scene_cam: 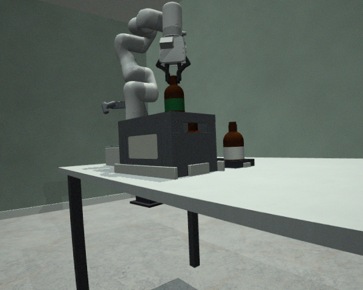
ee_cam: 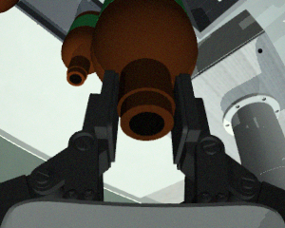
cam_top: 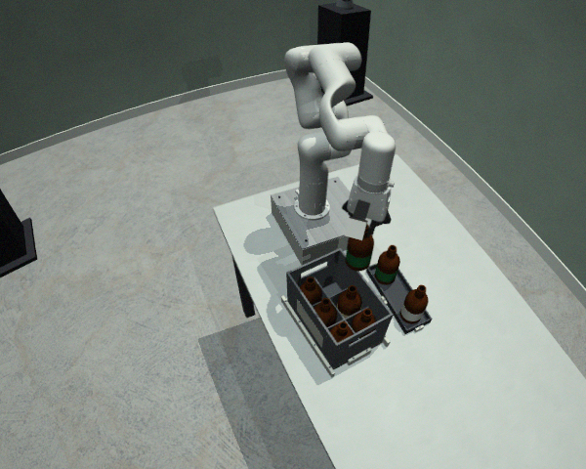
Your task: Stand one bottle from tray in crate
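My gripper [cam_top: 369, 230] [scene_cam: 173, 80] [ee_cam: 145, 91] is shut on the neck of a brown bottle with a green label [cam_top: 359, 247] [scene_cam: 174, 93] [ee_cam: 144, 38]. The bottle hangs upright near the far right corner of the dark crate [cam_top: 341, 354] [scene_cam: 194, 153], its base about at rim height or higher. Several brown bottles stand in the crate, one per cell; the far right cell looks empty. On the tray [cam_top: 398, 298] [scene_cam: 251, 161] stand another green-labelled bottle [cam_top: 388, 265] [ee_cam: 76, 45] and a white-labelled bottle [cam_top: 415, 303] [scene_cam: 233, 142], both upright.
Low pale rails [cam_top: 307, 337] [scene_cam: 146, 170] lie along the crate's foot. The tray lies close along the crate's right side. The arm's base plate [cam_top: 328, 222] is behind the crate. The left table edge [cam_top: 292, 386] runs near the crate.
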`<state>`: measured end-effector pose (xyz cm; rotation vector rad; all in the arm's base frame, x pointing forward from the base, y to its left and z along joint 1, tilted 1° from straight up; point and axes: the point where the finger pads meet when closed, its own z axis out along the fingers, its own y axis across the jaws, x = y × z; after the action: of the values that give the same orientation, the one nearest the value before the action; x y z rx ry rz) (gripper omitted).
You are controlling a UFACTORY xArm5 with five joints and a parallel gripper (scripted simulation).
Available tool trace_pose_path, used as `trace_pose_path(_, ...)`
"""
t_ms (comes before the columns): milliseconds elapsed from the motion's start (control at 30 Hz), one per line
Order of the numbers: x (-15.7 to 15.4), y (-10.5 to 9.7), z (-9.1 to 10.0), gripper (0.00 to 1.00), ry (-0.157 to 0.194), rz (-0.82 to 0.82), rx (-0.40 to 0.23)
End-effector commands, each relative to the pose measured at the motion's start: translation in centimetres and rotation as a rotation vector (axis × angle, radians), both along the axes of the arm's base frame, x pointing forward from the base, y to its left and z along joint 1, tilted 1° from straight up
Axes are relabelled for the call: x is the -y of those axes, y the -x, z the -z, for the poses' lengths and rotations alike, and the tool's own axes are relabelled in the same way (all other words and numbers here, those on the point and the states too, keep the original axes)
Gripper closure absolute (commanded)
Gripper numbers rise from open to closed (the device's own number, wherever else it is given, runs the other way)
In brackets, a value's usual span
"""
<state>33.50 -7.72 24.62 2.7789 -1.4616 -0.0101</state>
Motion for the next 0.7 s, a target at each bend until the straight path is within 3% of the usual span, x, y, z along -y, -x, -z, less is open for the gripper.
trace_pose_path(0,0.6,0.3,-0.1,1.00,0.001,0.000,0.004)
trace_pose_path(667,3.2,2.0,-0.1,1.00,0.000,0.000,0.002)
